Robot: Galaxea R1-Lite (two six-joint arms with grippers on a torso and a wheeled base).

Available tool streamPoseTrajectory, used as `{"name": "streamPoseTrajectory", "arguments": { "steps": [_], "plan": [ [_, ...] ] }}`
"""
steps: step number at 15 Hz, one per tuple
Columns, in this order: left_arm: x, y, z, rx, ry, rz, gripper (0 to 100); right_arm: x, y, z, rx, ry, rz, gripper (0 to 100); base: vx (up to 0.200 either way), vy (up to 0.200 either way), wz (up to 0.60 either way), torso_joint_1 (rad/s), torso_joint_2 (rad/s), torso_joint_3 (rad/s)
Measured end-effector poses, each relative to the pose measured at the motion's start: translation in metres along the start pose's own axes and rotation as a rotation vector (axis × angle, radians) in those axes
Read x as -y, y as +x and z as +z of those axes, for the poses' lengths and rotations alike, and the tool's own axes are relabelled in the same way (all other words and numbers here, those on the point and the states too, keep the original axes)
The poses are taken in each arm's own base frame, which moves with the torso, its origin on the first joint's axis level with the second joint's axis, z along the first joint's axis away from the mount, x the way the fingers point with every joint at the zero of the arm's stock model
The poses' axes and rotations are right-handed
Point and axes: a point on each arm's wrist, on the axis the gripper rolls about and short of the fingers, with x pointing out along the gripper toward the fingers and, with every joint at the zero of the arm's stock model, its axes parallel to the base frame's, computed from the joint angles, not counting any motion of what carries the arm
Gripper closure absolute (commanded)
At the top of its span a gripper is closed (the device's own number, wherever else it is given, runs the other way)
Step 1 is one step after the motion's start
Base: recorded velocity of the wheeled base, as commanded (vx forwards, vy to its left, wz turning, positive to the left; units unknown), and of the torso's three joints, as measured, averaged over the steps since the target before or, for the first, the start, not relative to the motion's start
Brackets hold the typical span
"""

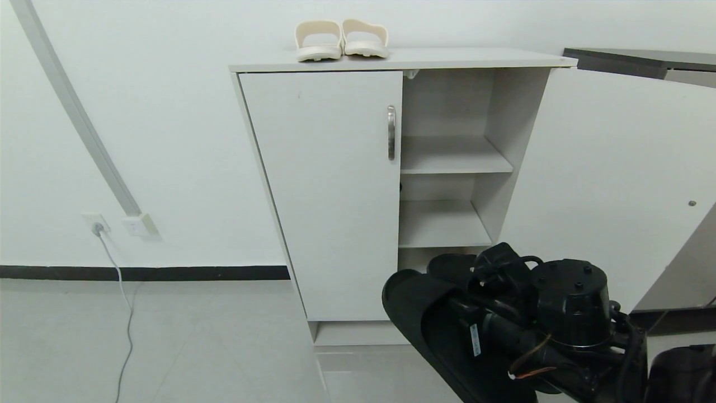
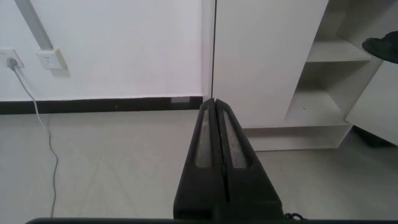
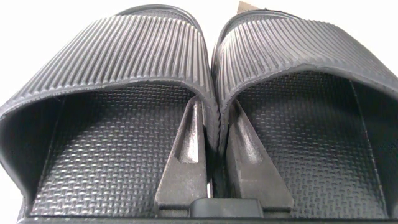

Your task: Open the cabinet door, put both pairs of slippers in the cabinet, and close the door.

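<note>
Right wrist view — right hand [image 3: 215,107] clamped on black slippers [image 3: 124,56] | left hand [image 2: 214,107] pressed together, empty

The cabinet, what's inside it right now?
Past the open right door, the upper shelf and lower shelf look bare. The black slippers held by the right end effector cover the bottom; the closed left door hides the rest.
</note>
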Motion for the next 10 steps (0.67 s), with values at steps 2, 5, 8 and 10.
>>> {"name": "streamPoseTrajectory", "arguments": {
  "steps": [2, 5, 8, 10],
  "plan": [
    [0.000, 0.000, 0.000, 0.000, -0.001, 0.001, 100, -0.003, 0.016, 0.003, 0.017, 0.017, -0.089, 100, 0.000, 0.000, 0.00, 0.000, 0.00, 0.000],
    [0.000, 0.000, 0.000, 0.000, -0.002, 0.000, 100, -0.011, 0.052, 0.018, 0.088, 0.084, -0.269, 100, 0.000, 0.000, 0.00, 0.000, 0.00, 0.000],
    [0.000, 0.000, 0.000, 0.000, -0.002, 0.000, 100, -0.019, 0.087, 0.025, 0.145, 0.128, -0.448, 100, 0.000, 0.000, 0.00, 0.000, 0.00, 0.000],
    [0.000, 0.000, 0.000, 0.000, -0.001, -0.001, 100, -0.019, 0.098, 0.020, 0.142, 0.128, -0.477, 100, 0.000, 0.000, 0.00, 0.000, 0.00, 0.000]
  ]
}}
